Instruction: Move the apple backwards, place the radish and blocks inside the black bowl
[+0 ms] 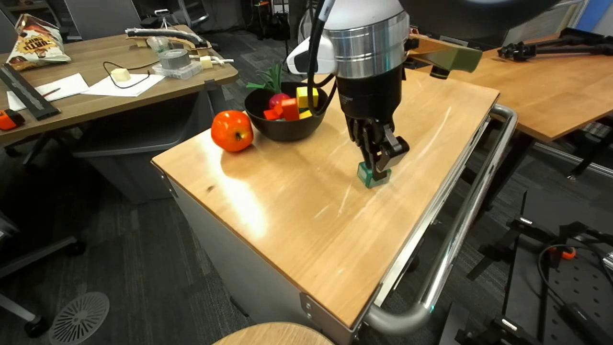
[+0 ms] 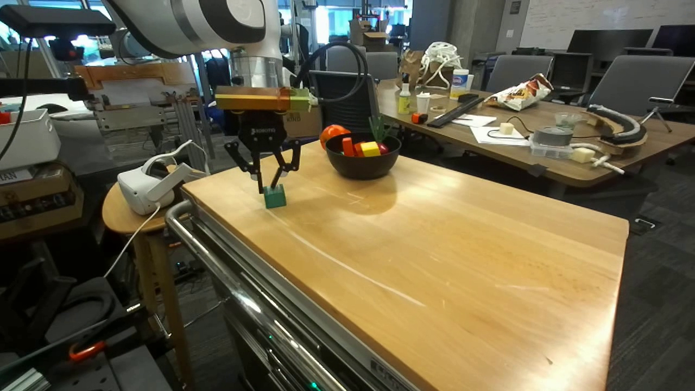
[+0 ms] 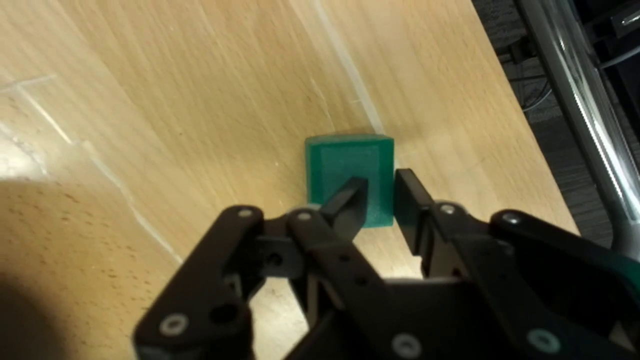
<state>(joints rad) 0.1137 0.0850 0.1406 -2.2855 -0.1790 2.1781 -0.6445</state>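
Near the cart's (image 1: 297, 201) edge by the handle (image 1: 462, 225), the gripper (image 3: 381, 183) stands slightly parted, one finger (image 3: 352, 200) over the green block (image 3: 342, 160), the other alongside it.

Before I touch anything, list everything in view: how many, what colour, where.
worktop: one, light brown, foreground
bowl: one, black, on the worktop
apple: one, orange-red, beside the bowl
radish: one, red and green, in the bowl
yellow block: at least one, yellow, in the bowl
red blocks: at least two, red-orange, in the bowl
green block: one, teal, on the worktop
rail: one, silver, along the worktop's edge
stool: at least one, brown, beside the worktop
headset: one, white, on the stool
tables: at least two, brown, background
snack bag: one, multicoloured, on a table
chairs: several, grey, background
Much else behind: too small to list.
arm: one, white, silver and black, over the worktop
end effector: one, black, at the green block
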